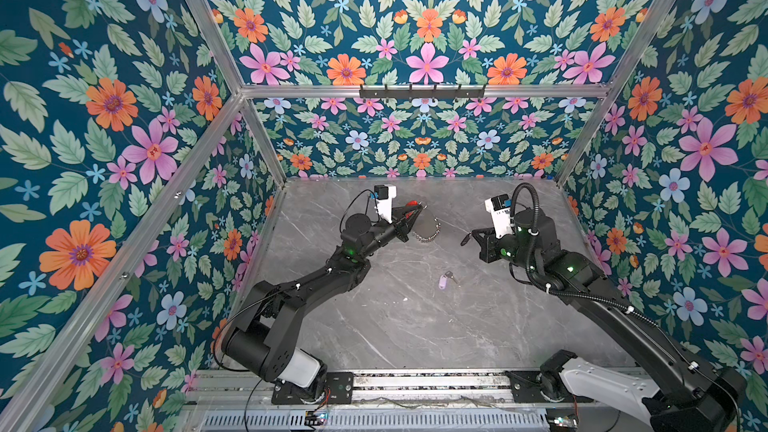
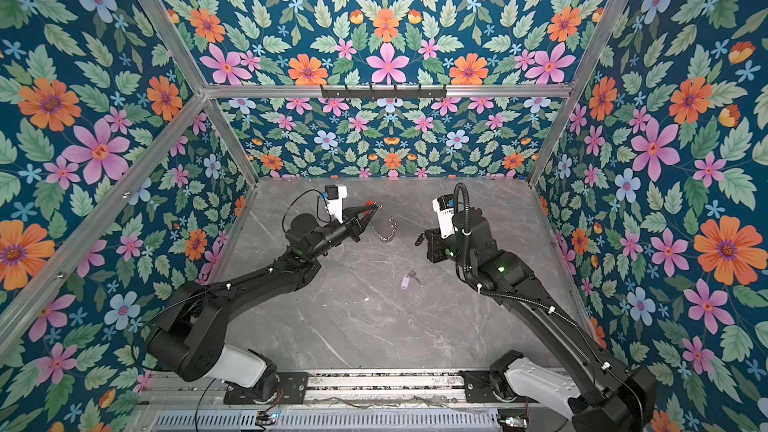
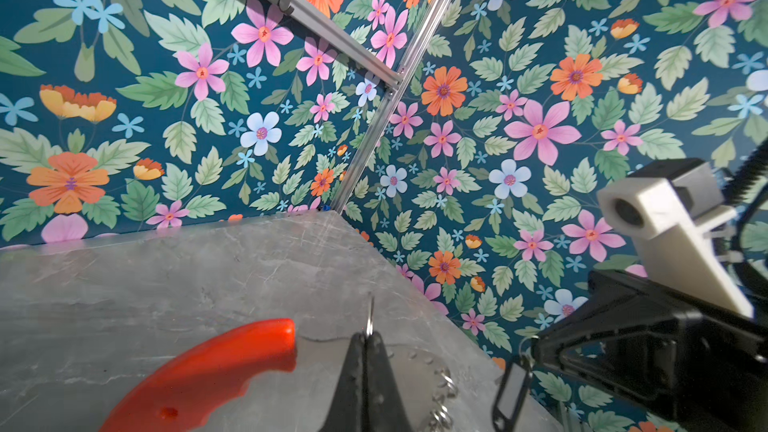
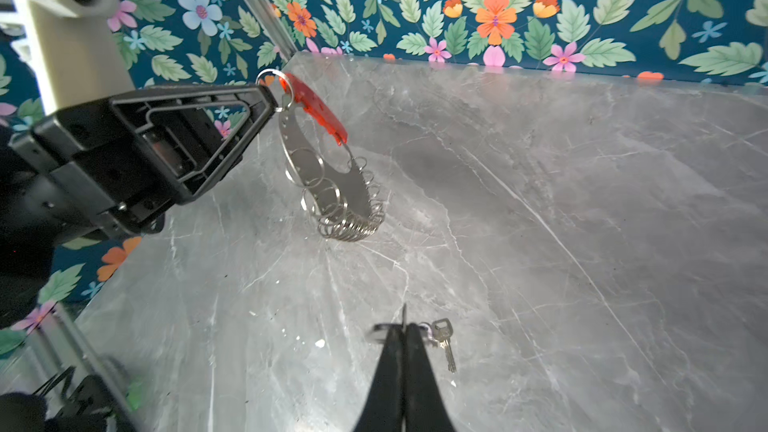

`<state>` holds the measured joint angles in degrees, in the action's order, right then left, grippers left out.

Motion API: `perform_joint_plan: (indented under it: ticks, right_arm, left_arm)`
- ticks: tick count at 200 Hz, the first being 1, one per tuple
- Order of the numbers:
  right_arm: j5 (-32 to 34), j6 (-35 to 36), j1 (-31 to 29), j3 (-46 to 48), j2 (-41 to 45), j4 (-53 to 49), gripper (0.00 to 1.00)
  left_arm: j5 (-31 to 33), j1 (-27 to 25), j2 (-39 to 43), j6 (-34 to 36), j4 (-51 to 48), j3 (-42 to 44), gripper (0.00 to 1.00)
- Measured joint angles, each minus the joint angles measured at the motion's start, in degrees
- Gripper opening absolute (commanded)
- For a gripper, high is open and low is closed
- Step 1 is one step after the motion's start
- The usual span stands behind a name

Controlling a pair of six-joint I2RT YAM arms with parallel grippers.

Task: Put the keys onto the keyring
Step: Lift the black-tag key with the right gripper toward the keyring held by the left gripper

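Observation:
The keyring (image 4: 328, 168) hangs above the table: a flat silver loop with a red plastic section (image 3: 216, 371) and a row of small silver rings (image 1: 424, 236). My left gripper (image 1: 420, 207) is shut on one small ring at its top end (image 4: 274, 76). My right gripper (image 1: 464, 240) stands to the right of it, shut on the ring of the key with the black-framed white tag (image 3: 510, 392), which dangles below the fingertips. The other of the keys, with a lilac tag (image 1: 443, 282), lies on the table between the arms; its metal blade (image 4: 446, 347) shows beside my right fingers.
The grey marble table (image 1: 415, 326) is walled on three sides by floral panels on aluminium posts. A black hook rail (image 1: 422, 92) runs along the back wall high up. A few small white specks (image 1: 405, 299) lie near the lilac key.

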<state>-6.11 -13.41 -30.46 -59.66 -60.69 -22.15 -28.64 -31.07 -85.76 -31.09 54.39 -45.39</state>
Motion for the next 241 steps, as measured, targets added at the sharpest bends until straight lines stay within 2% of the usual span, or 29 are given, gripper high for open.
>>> perform_joint_plan:
  ticks: [65, 101, 195, 241]
  right_arm:
    - [-10.3, 3.1, 1.3, -3.9, -1.1, -3.0, 0.0]
    - [-13.0, 3.3, 1.3, -4.3, -1.3, -3.3, 0.0]
    - [-15.1, 3.0, 1.3, -6.3, -3.1, -0.6, 0.0]
    - [-12.9, 1.7, 1.2, -6.3, -4.7, 1.6, 0.0]
  left_arm:
    - [-11.6, 0.0, 1.0, 0.7, 1.8, 0.1, 0.0]
    - [-14.9, -0.1, 0.4, -0.2, 3.8, -0.2, 0.0]
    - [-17.4, -0.1, 0.3, -1.9, 4.3, -0.4, 0.0]
    - [-17.7, -0.1, 0.2, -1.9, 4.3, -0.7, 0.0]
